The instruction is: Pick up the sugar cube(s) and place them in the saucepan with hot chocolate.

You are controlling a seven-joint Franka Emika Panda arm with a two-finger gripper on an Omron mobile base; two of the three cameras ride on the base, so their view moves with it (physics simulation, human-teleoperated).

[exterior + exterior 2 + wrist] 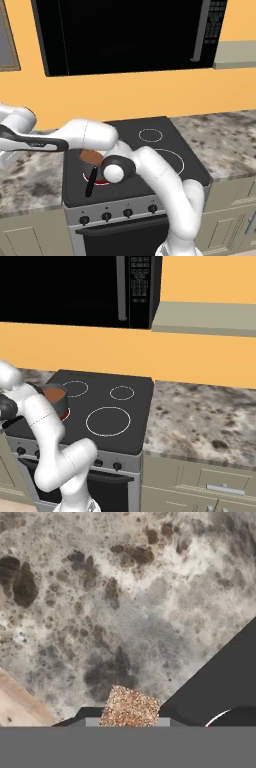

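Closest to me in the hand view, a sugar cube (130,707) sits right between the tips of my gripper (129,719). It is a speckled tan block, and the dark fingertips (85,714) flank its lower edge on both sides. The jaws stand narrow and appear to pinch the cube, so I read it as held.

Beyond the cube, the speckled grey and brown countertop (125,602) spreads under the hand. To the gripper's lower right in that view a black corner of the stove (225,677) cuts in, with part of a white burner ring (220,716) just beside the cube. At the lower left a tan patch shows past the counter's edge; I cannot tell what it is.

From the left base view my arm reaches out over the counter to the left of the cooktop, and the hand itself runs off the frame edge. The saucepan with hot chocolate (91,159) stands on the stove's front left burner, well apart from the gripper, brown liquid inside and its black handle (91,181) pointing toward the knobs (106,216). The right base view shows the same grey pot (56,398) partly behind my arm.

Farthest back, a black microwave (125,32) hangs on the orange wall (150,95) above the stove.
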